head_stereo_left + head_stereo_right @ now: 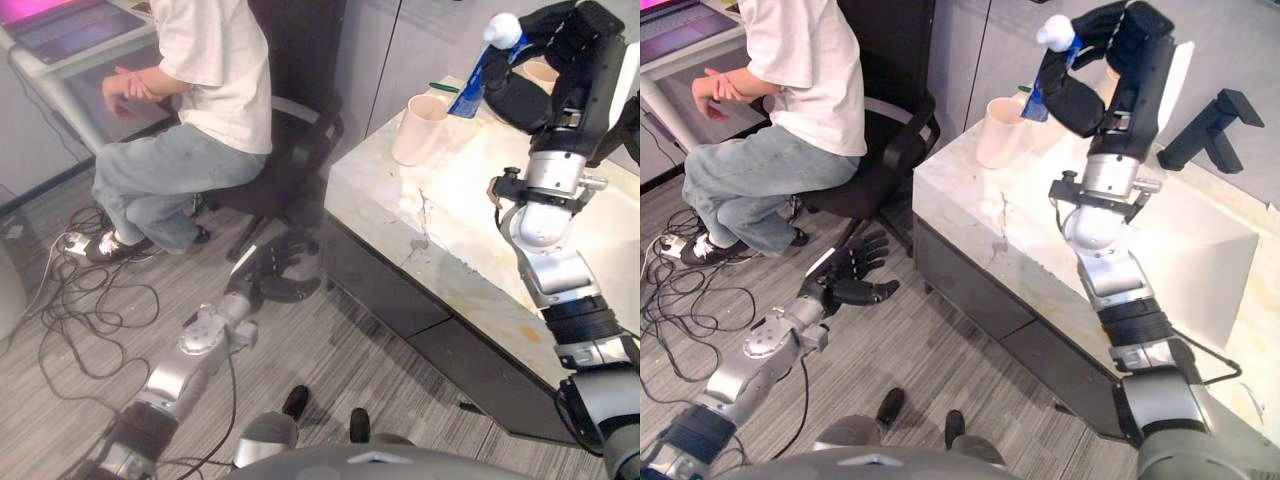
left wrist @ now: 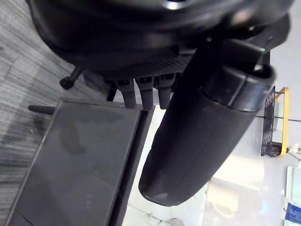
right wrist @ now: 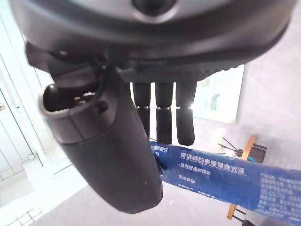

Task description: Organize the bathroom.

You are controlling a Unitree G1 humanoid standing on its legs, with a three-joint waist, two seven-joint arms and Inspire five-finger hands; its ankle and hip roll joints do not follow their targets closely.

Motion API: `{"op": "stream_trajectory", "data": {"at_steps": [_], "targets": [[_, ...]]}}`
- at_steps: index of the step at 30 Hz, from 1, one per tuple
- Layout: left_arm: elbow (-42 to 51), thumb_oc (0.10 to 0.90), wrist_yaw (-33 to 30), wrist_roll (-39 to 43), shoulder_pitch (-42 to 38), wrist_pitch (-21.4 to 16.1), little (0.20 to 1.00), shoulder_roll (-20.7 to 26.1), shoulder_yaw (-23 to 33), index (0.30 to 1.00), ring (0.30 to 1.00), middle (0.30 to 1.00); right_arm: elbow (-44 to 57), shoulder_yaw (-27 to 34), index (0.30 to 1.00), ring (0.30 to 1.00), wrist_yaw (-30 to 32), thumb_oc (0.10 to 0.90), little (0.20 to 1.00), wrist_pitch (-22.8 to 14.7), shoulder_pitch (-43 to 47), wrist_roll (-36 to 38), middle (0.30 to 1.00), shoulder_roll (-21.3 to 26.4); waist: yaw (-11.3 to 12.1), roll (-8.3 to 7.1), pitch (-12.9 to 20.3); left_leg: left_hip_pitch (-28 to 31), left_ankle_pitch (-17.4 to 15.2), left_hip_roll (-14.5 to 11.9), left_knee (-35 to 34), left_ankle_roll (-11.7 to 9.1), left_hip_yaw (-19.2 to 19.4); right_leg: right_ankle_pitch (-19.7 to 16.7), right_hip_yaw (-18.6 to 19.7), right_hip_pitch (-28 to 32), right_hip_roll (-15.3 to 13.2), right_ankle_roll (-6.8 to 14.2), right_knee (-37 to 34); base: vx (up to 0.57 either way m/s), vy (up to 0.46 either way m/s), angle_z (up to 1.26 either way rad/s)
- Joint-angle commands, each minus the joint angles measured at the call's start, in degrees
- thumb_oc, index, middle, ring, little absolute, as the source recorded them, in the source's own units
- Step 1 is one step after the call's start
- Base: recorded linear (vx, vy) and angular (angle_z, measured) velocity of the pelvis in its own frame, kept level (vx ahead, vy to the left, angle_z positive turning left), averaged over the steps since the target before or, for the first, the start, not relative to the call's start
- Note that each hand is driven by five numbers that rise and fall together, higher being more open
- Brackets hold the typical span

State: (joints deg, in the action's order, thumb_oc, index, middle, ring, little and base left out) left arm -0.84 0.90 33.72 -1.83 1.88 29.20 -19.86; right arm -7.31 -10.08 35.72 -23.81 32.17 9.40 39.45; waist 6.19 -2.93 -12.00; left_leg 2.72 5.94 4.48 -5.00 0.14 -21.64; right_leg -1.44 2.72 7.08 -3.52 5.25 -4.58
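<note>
Right hand [image 1: 1110,60] raised above the far part of the counter [image 1: 1040,270], thumb and fingers pinching a blue tube [image 1: 1045,80] with a white cap [image 1: 1056,32]; the tube hangs cap-up over the counter's far left corner. Right wrist view: the tube [image 3: 225,176] crosses beneath the fingers [image 3: 162,115], pressed against the thumb. Left hand [image 1: 855,275] low over the floor [image 1: 940,360], off the counter's left edge, fingers spread and relaxed, holding nothing. Cup [image 1: 1000,132], cream, upright near the counter's far left corner, just beside the hanging tube. Right eye view adds a black faucet [image 1: 1210,125] at the counter's far right and a white basin [image 1: 1200,250] sunk into the marble top; the left eye view cuts these off. Counter front: dark drawer panels [image 1: 985,300]. Floor: grey striped carpet, with loose cables [image 1: 70,290] at the left. Person [image 1: 190,100] seated on a black chair [image 1: 290,130] beyond the left hand, facing a desk [image 1: 70,50].
</note>
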Motion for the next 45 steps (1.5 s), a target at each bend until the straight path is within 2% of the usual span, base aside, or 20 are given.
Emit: {"op": "stream_trajectory", "data": {"at_steps": [1,6,15,19,20,21,22,24,26,27,28,29,30,31,32,33,34,35,40,45], "targets": [[8.7,0.800,1.9,2.4,-1.3,-8.6,0.900,0.4,-0.8,0.900,0.900,0.900,1.2,2.2,0.300,0.300,2.1,0.400,0.300,-4.4,9.4,-1.0,0.300,5.1,0.6,-1.47,9.3,4.8,-7.3,0.1,0.8,2.2,6.0,-7.0,-0.5,-8.9,1.5,-1.0,-0.4,0.09,-0.058,0.02],[9.1,0.800,1.7,3.2,-1.7,-7.8,0.900,0.9,-2.2,0.900,0.900,0.900,-1.0,1.0,0.300,0.300,1.8,0.400,0.300,-3.7,10.2,0.2,0.300,6.7,0.4,-1.53,9.5,4.8,-7.1,-0.6,1.9,1.3,5.7,-6.4,-0.8,-8.2,1.7,-1.6,-0.4,0.12,-0.076,0.06],[10.1,0.800,3.3,3.5,-0.4,-7.5,0.900,1.7,-1.8,0.900,0.900,0.900,-3.8,0.0,0.300,0.300,0.3,0.400,0.300,-4.4,11.0,1.5,0.300,8.1,1.0,-1.25,9.8,4.5,-3.5,-0.8,5.7,0.3,3.6,-6.1,-1.1,-8.0,2.5,-2.6,-0.4,0.10,-0.067,0.06],[11.4,0.800,10.2,5.3,-0.6,-7.7,0.900,2.6,-3.1,0.900,0.900,0.900,-5.3,-0.4,0.300,0.300,0.3,0.400,0.300,-5.5,11.4,2.9,0.300,8.9,0.9,-1.13,10.0,4.5,-1.9,-1.5,7.5,-0.6,3.7,-5.6,-1.9,-7.7,3.0,-3.3,-0.4,0.11,-0.083,0.08],[12.7,0.800,15.9,7.2,-1.2,-5.8,0.900,3.1,-5.0,0.900,0.900,0.900,-5.7,-0.1,0.300,0.300,0.8,0.400,0.300,-6.3,11.2,3.2,0.300,9.5,0.4,-0.91,9.9,3.2,1.8,-2.7,10.9,-1.6,5.4,-5.2,-2.9,-7.1,3.3,-4.0,-0.4,0.06,-0.060,0.14],[12.9,0.800,17.0,7.6,-1.6,-5.3,0.900,3.2,-5.9,0.900,0.900,0.900,-5.6,-0.1,0.300,0.300,1.0,0.400,0.300,-6.5,11.1,2.9,0.300,9.5,0.3,-1.06,9.6,2.3,2.6,-2.7,13.3,-1.8,5.7,-5.2,-3.1,-6.9,3.1,-4.1,-0.4,0.08,-0.093,0.19],[13.4,0.800,21.6,8.8,-2.9,-4.1,0.900,3.3,-8.5,0.900,0.900,0.900,-5.7,-0.5,0.300,0.300,1.8,0.400,0.300,-7.5,11.1,1.5,0.300,9.7,-0.1,-1.23,8.6,-0.2,3.4,-2.7,19.2,-1.8,6.7,-4.5,-3.8,-6.1,2.9,-4.8,-0.2,0.03,-0.076,0.17],[12.5,0.800,26.3,10.5,-4.8,-2.8,0.900,3.4,-11.6,0.900,0.900,0.900,-4.9,-1.0,0.300,0.300,2.0,0.400,0.300,-7.8,11.6,2.0,0.300,10.2,-0.8,-1.45,7.0,-4.4,4.1,-2.4,25.1,-1.7,8.3,-4.4,-3.7,-5.0,2.5,-5.0,0.5,0.02,-0.051,0.41],[10.7,0.800,30.0,13.3,-6.7,-2.3,0.900,3.2,-13.9,0.900,0.900,0.900,-4.4,-2.5,0.300,0.300,2.7,0.400,0.300,-8.2,12.5,1.5,0.300,10.2,-1.3,-1.31,6.3,-6.5,2.2,-3.4,22.1,-1.3,9.9,-3.6,-3.1,-4.0,2.4,-4.5,0.8,0.07,0.028,0.49],[10.5,0.800,31.9,15.0,-7.2,-1.5,0.900,3.0,-14.8,0.900,0.900,0.900,-4.6,-3.5,0.300,0.300,3.1,0.400,0.300,-8.5,13.5,1.0,0.300,10.0,-1.5,-0.74,6.4,-5.5,2.0,-4.4,16.0,-1.5,10.7,-3.0,-3.2,-3.4,2.6,-4.3,0.7,0.13,0.091,0.14],[10.6,0.800,32.9,15.3,-7.3,-1.0,0.900,2.8,-15.3,0.900,0.900,0.900,-4.5,-3.9,0.300,0.300,3.4,0.400,0.300,-8.4,13.9,0.7,0.300,9.8,-1.6,-0.39,6.5,-5.5,2.1,-4.9,12.4,-1.7,11.1,-2.6,-3.4,-3.0,2.8,-4.3,0.5,0.14,0.137,0.05],[11.4,0.800,34.2,15.5,-7.5,0.4,0.900,2.5,-16.2,0.900,0.900,0.900,-4.1,-4.4,0.300,0.300,3.7,0.400,0.300,-8.3,14.2,0.1,0.300,9.5,-1.7,0.22,6.5,-5.9,3.7,-5.2,6.5,-2.1,11.7,-2.4,-3.6,-2.4,3.1,-4.3,0.2,0.13,0.116,0.07],[11.7,0.800,35.1,15.5,-7.4,0.6,0.900,2.4,-16.7,0.900,0.900,0.900,-3.8,-4.5,0.300,0.300,3.8,0.400,0.300,-8.4,14.1,-0.2,0.300,9.4,-1.8,0.60,6.5,-6.2,4.1,-5.2,4.1,-2.3,12.3,-1.8,-3.8,-1.8,3.4,-4.3,0.0,0.10,0.127,0.02],[11.5,0.800,36.5,15.0,-7.1,0.3,0.900,2.1,-17.6,0.900,0.900,0.900,-3.1,-4.3,0.300,0.300,3.8,0.400,0.300,-8.8,13.5,-0.7,0.300,9.5,-2.1,1.02,6.2,-8.4,6.8,-5.4,3.9,-2.7,13.4,-1.6,-3.7,-1.5,3.9,-4.6,0.4,0.11,0.106,-0.01],[11.1,0.800,37.2,15.1,-7.0,0.0,0.900,2.2,-18.3,0.900,0.900,0.900,-2.6,-3.9,0.300,0.300,2.9,0.400,0.300,-9.1,13.2,-0.2,0.300,9.9,-2.6,0.78,6.3,-7.5,4.4,-5.0,3.4,-2.4,14.2,-1.2,-3.8,-1.1,3.5,-4.4,0.4,0.10,0.125,-0.09],[10.5,0.800,37.7,15.2,-7.2,-0.4,0.900,2.5,-19.1,0.900,0.900,0.900,-2.7,-3.8,0.300,0.300,2.2,0.400,0.300,-10.1,13.0,0.3,0.300,10.1,-2.7,0.78,6.5,-6.8,2.8,-4.4,2.3,-2.1,13.4,-1.3,-3.7,-1.1,3.0,-3.9,0.6,0.11,0.139,-0.12],[9.6,0.800,38.1,15.4,-7.7,-1.4,0.900,2.8,-19.9,0.900,0.900,0.900,-2.5,-3.6,0.300,0.300,1.4,0.400,0.300,-10.9,12.8,0.8,0.300,10.5,-3.1,1.03,7.0,-5.9,2.3,-3.9,0.8,-1.6,12.6,-1.8,-3.6,-1.5,2.8,-3.6,0.4,0.10,0.163,-0.15],[10.0,0.800,37.4,16.1,-8.2,-0.7,0.900,2.8,-20.3,0.900,0.900,0.900,-2.0,-3.3,0.300,0.300,0.9,0.400,0.300,-11.1,12.6,0.9,0.300,10.9,-3.4,1.14,7.6,-5.0,1.7,-3.7,0.2,-1.4,12.5,-2.0,-3.6,-1.5,2.5,-3.3,0.2,0.10,0.163,-0.20],[9.5,0.800,36.0,18.0,-9.1,-0.2,0.900,3.2,-20.9,0.900,0.900,0.900,-1.3,-1.8,0.300,0.300,-2.2,0.400,0.300,-10.5,11.8,4.2,0.300,12.2,-4.5,1.55,10.1,-4.2,0.4,-3.2,0.0,-1.0,12.5,-2.3,-3.9,-2.4,1.5,-2.5,-0.3,0.09,0.107,-0.10],[9.6,0.800,37.3,19.1,-8.0,-0.4,0.900,3.9,-20.8,0.900,0.900,0.900,-2.6,-1.9,0.300,0.300,-1.3,0.400,0.300,-9.6,12.0,3.5,0.300,11.8,-3.8,1.66,11.1,-2.9,-1.1,-2.7,0.0,-0.4,12.7,-2.0,-4.5,-2.4,0.6,-1.9,-0.3,0.09,0.102,0.02]]}}
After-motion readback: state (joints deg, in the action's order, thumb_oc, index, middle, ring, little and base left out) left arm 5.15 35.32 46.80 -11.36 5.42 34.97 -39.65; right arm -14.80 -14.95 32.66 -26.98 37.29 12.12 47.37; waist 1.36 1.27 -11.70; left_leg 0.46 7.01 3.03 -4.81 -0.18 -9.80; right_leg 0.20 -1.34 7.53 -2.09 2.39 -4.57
